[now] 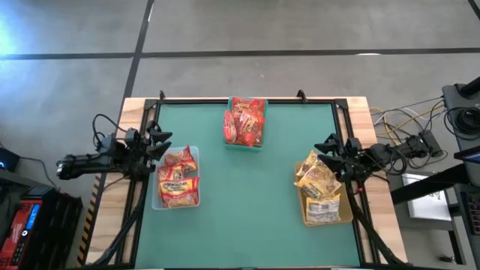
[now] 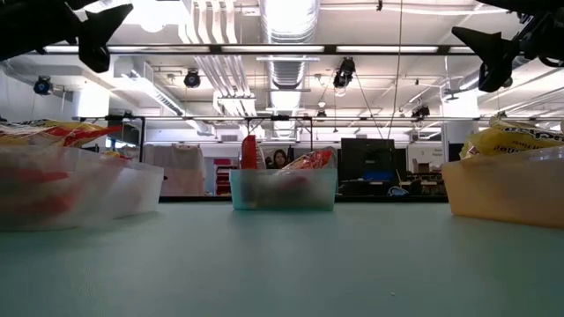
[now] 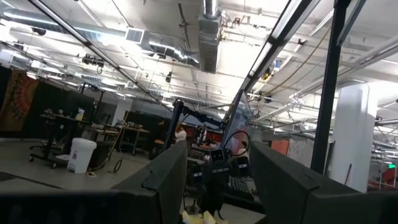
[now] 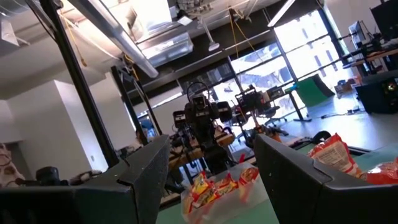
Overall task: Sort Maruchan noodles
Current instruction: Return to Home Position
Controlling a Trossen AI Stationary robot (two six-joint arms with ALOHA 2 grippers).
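The Maruchan noodles lie in three bins on the green table. Red packets point(image 1: 245, 122) fill a teal bin point(image 1: 244, 144) at the far middle. Red-and-yellow packets point(image 1: 178, 178) lie in a clear bin point(image 1: 157, 201) at the left, and yellow packets point(image 1: 319, 180) in a tan bin point(image 1: 341, 217) at the right. My left gripper point(image 1: 166, 142) hangs open and empty, raised above the clear bin's far end. My right gripper point(image 1: 322, 146) hangs open and empty above the tan bin's far end. Each wrist view looks level across at the other arm.
Bare green mat point(image 1: 247, 210) lies between the three bins and toward the near edge. A black frame point(image 1: 247, 100) runs round the table's far and side edges. Cables and gear point(image 1: 420, 142) sit beyond the right edge. A person point(image 2: 280, 159) shows far behind the teal bin.
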